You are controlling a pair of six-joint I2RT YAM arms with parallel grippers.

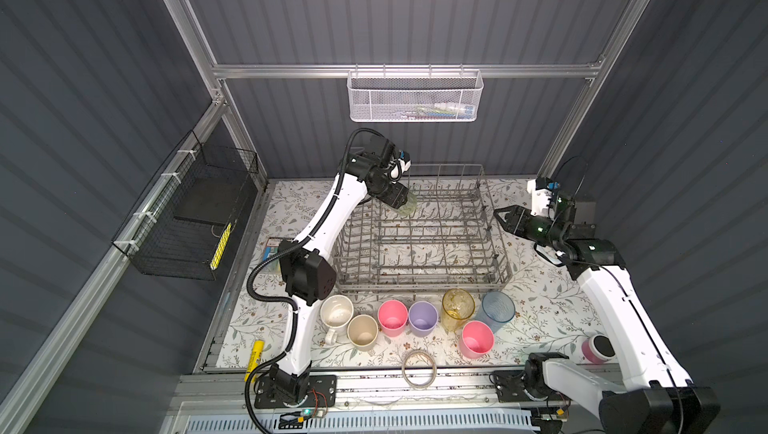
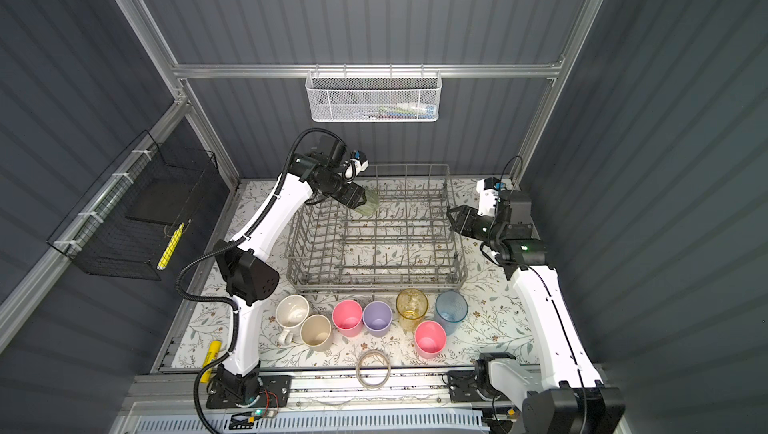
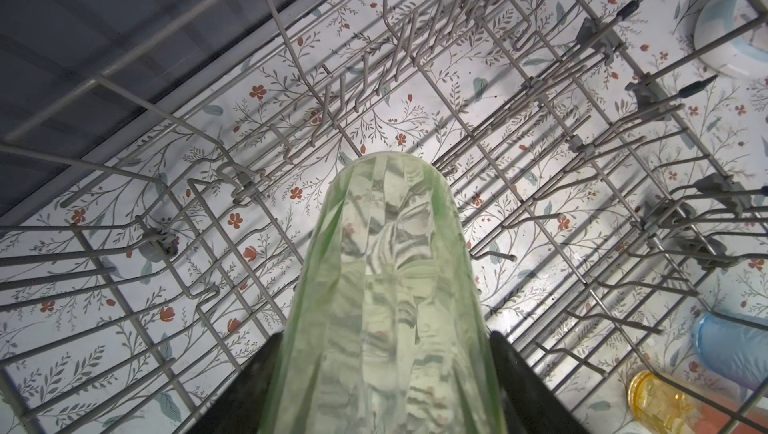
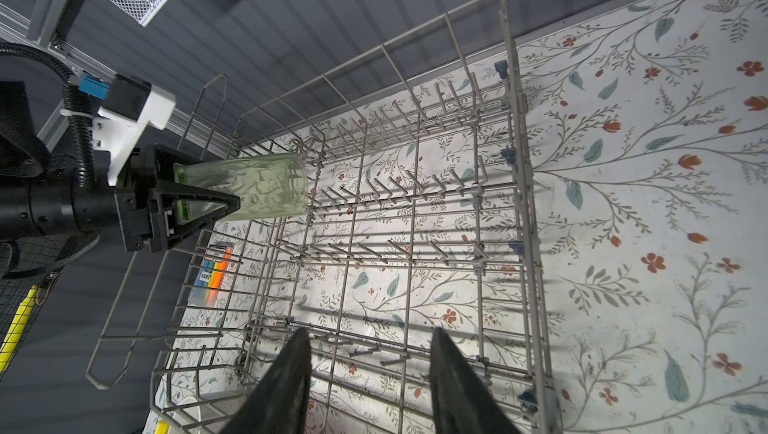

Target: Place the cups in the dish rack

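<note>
My left gripper (image 1: 402, 200) (image 3: 386, 355) is shut on a see-through green tumbler (image 1: 409, 206) (image 2: 369, 205) (image 3: 386, 269) (image 4: 262, 186), held tilted above the back left corner of the grey wire dish rack (image 1: 419, 285) (image 2: 374, 285) (image 4: 509, 78). My right gripper (image 1: 501, 219) (image 2: 453, 216) (image 4: 371, 334) hangs open and empty over the rack's right side. In front of the rack stand a white mug (image 1: 336, 310), a beige cup (image 1: 362, 330), a pink cup (image 1: 392, 316), a lilac cup (image 1: 422, 317), an amber tumbler (image 1: 457, 307), a blue tumbler (image 1: 498, 307) and a second pink cup (image 1: 476, 338).
A tape ring (image 1: 419, 368) lies at the table's front edge and a pink-white round thing (image 1: 598, 348) sits front right. A yellow marker (image 1: 257, 353) lies front left. A white mesh basket (image 1: 413, 97) hangs on the back wall, a black wire basket (image 1: 187, 219) on the left.
</note>
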